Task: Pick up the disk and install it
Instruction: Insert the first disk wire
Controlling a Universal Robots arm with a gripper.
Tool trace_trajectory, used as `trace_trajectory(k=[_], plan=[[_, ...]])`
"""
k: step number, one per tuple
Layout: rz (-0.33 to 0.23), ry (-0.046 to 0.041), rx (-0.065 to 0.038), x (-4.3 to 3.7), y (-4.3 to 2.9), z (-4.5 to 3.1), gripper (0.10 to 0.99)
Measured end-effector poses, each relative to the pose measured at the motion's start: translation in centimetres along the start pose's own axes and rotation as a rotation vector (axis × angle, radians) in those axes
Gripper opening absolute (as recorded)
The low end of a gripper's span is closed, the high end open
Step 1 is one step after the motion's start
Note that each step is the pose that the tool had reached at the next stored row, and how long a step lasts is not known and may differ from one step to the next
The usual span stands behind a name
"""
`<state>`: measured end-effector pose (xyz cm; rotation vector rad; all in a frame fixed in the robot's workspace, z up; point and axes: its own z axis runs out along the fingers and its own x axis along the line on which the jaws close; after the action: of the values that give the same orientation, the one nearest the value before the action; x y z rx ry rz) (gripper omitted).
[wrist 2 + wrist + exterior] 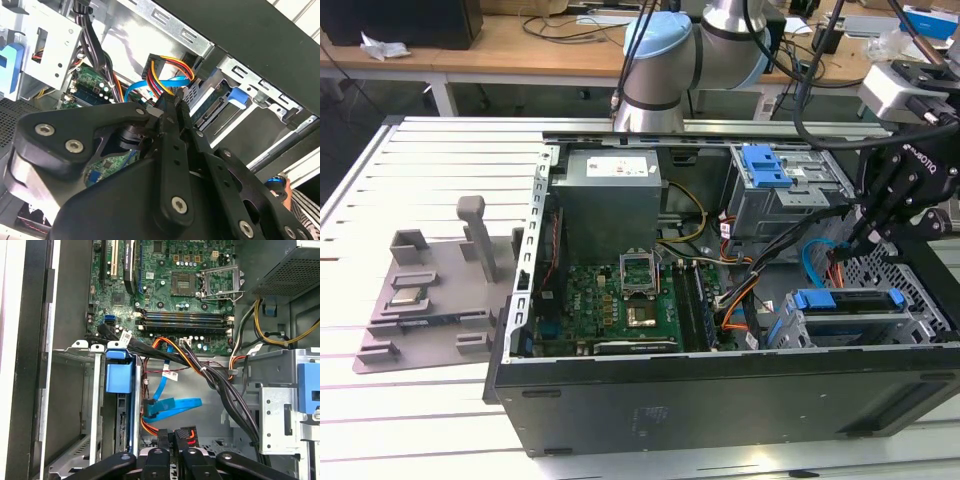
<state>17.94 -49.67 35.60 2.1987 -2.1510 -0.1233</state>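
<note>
Nearest in the exterior view is the black side wall of the open computer case [700,400], which lies on the slatted white table [420,430]. Just behind this wall, toward the exterior view's right, the disk [850,305] sits in a metal drive cage [920,320], and its blue frame shows at the cage's mouth. In the first wrist view the disk [120,377] stands on edge in this cage. In the second wrist view the disk [220,107] lies a little beyond the fingertips.

The pincer [847,243] hangs over the inner part of the case, beside the cage and apart from the disk. Its fingers are narrow, almost together, and most likely have a wire between them. In the first wrist view the pincer [174,437] points at a loose blue flat cable [175,405] and a bundle of black, orange and red wires [200,370]. In the second wrist view the pincer [172,102] is close to coloured wires.

Further in lies the green motherboard [620,300]. Behind it are the grey power supply [610,195] and a second cage with a blue latch [763,165]. A grey fixture [430,290] rests on the table at the exterior view's left. Farthest, the arm [660,60] rises behind the case.
</note>
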Motion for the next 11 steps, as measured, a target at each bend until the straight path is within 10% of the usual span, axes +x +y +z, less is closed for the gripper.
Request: trace_trajectory(k=[11], plan=[[0.0, 0.0002, 0.0, 1.25, 0.03, 0.0, 0.165]])
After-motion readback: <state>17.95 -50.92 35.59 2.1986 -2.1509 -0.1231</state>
